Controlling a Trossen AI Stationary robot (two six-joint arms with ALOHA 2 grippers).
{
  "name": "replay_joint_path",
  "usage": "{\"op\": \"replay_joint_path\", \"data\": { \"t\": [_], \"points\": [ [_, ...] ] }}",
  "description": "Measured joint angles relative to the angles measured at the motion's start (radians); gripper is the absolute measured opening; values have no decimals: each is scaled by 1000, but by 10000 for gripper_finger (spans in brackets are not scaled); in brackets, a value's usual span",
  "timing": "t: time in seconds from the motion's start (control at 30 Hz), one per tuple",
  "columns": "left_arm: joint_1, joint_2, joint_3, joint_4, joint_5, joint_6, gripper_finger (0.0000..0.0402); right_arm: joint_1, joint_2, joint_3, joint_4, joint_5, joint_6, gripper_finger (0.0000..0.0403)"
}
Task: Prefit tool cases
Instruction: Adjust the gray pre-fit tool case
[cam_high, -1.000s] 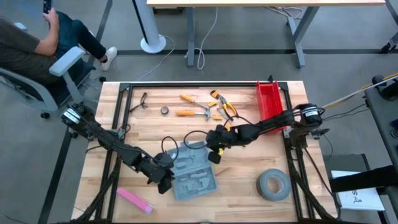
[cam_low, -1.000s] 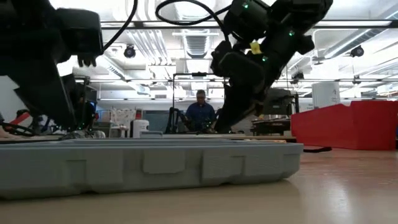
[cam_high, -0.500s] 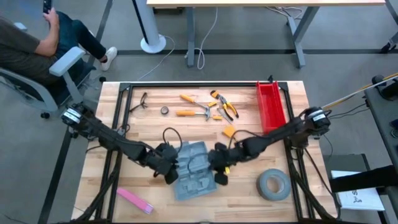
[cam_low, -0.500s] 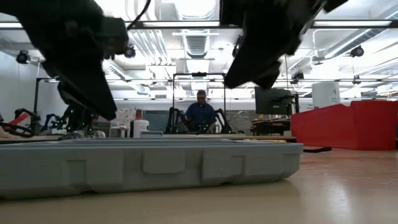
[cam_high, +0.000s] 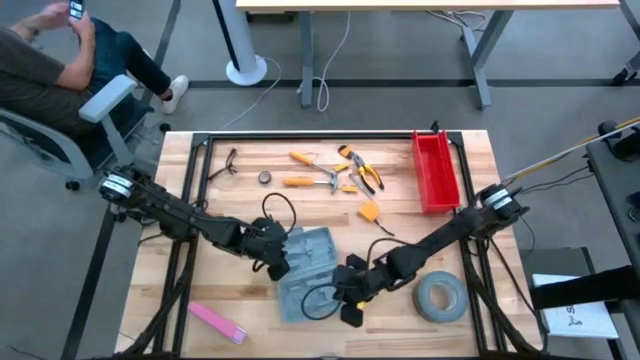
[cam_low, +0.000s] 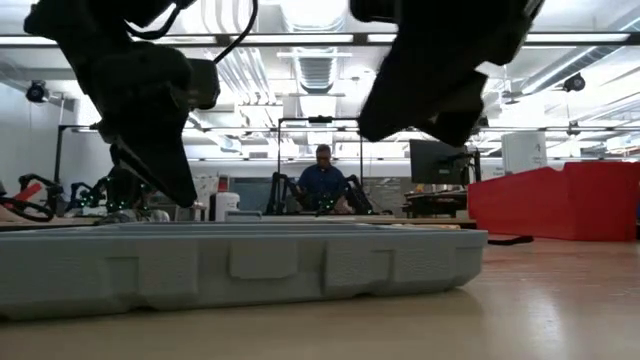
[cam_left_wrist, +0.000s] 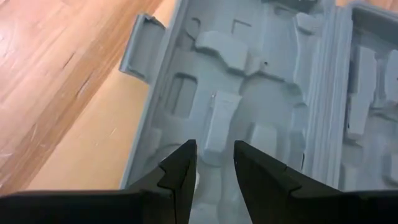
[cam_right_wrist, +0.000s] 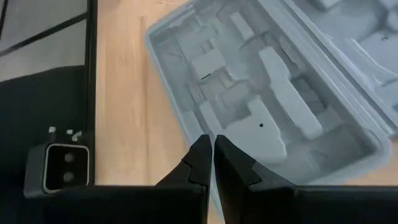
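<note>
Left gripper (cam_left_wrist: 211, 163): jaws part-open, a narrow gap between the fingers, nothing held — poised just above the moulded recesses of the tool case (cam_left_wrist: 261, 93), near the edge that carries the small latch tab (cam_left_wrist: 142, 48). Right gripper (cam_right_wrist: 210, 158): jaws fully closed, empty, hovering over the rim of the case's other half. No contact with the plastic evident at either tip, though the wrist views leave this uncertain.

Position of the case: lying open and flat on the wooden table (cam_high: 400, 215), in the near central area, blue-grey, both halves face up. In the high view, left gripper (cam_high: 277, 262) at the left edge of the case (cam_high: 312, 262), right gripper (cam_high: 350, 292) at its near right corner.

Step in hand, as judged: approach and alignment over the open case, ahead of any pressing or loading. Next move probably calls for lowering one closed tip onto the rim to steady the case while the other arm goes for a tool; the left jaws look too narrow to take most handles and would need widening first.

Containers:
- Case — every visible recess empty.
- Red bin (cam_high: 436, 172), at the far right of the table — no contents visible.

Loose items well apart from the case: pliers (cam_high: 360, 168), hammer (cam_high: 312, 180), grey tape roll (cam_high: 439, 297), pink strip (cam_high: 217, 321).
</note>
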Motion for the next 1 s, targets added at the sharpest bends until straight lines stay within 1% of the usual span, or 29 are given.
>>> {"op": "replay_joint_path", "data": {
  "t": [0.13,0.3,0.37,0.57,0.7,1.0],
  "points": [
    [0,0,0,-13,12,12,113,-1,44,41,3,2,8,0],
    [5,0,0,-44,16,15,113,5,93,93,-83,-10,22,0],
    [6,0,0,-47,16,16,113,9,105,108,-110,-34,35,0],
    [5,0,-2,-62,20,18,113,27,108,108,-171,-34,61,0],
    [5,0,-11,-67,26,18,113,31,108,107,-175,-34,66,0],
    [5,0,-12,-36,44,69,113,31,109,107,-190,-24,22,0]
  ]
}}
